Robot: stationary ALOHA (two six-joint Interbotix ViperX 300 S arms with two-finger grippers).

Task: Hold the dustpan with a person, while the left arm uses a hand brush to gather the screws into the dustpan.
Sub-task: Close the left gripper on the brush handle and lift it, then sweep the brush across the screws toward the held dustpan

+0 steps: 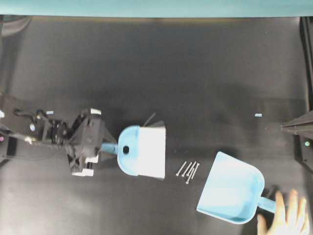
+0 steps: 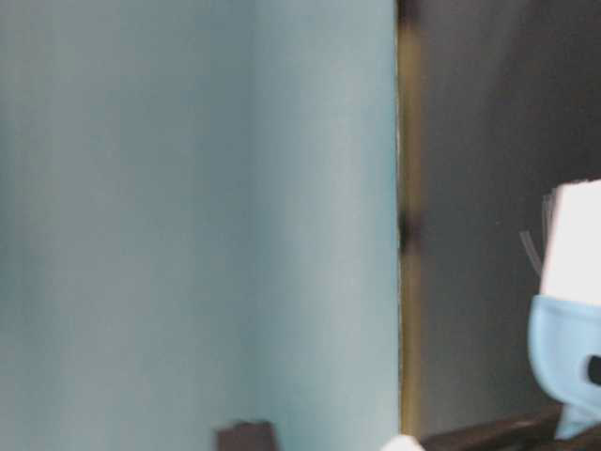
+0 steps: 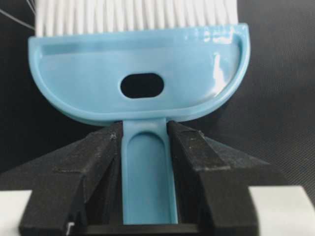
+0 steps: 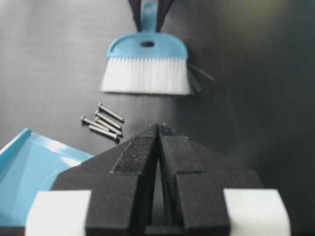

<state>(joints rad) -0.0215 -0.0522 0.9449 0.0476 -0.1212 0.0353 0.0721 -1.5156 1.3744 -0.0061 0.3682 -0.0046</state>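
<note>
My left gripper point(image 1: 108, 147) is shut on the thin handle of the light blue hand brush point(image 1: 144, 152); in the left wrist view both jaws press the handle point(image 3: 144, 129) below the oval hole. The white bristles point right toward several silver screws point(image 1: 189, 170) lying close together on the black table. The light blue dustpan point(image 1: 232, 191) lies right of the screws, mouth toward them. A person's hand point(image 1: 286, 215) is at its handle at the bottom right. My right gripper point(image 1: 284, 128) is shut and empty at the right edge. Its wrist view shows its tips point(image 4: 159, 127), the screws point(image 4: 103, 121), the brush point(image 4: 146, 64) and the dustpan point(image 4: 29, 172).
A teal wall point(image 1: 156, 7) runs along the far edge of the black table. A small light blue scrap point(image 1: 258, 115) lies at the right, another point(image 1: 50, 112) near my left arm. The table-level view shows mostly the blurred wall point(image 2: 188, 225) and the brush point(image 2: 573, 282).
</note>
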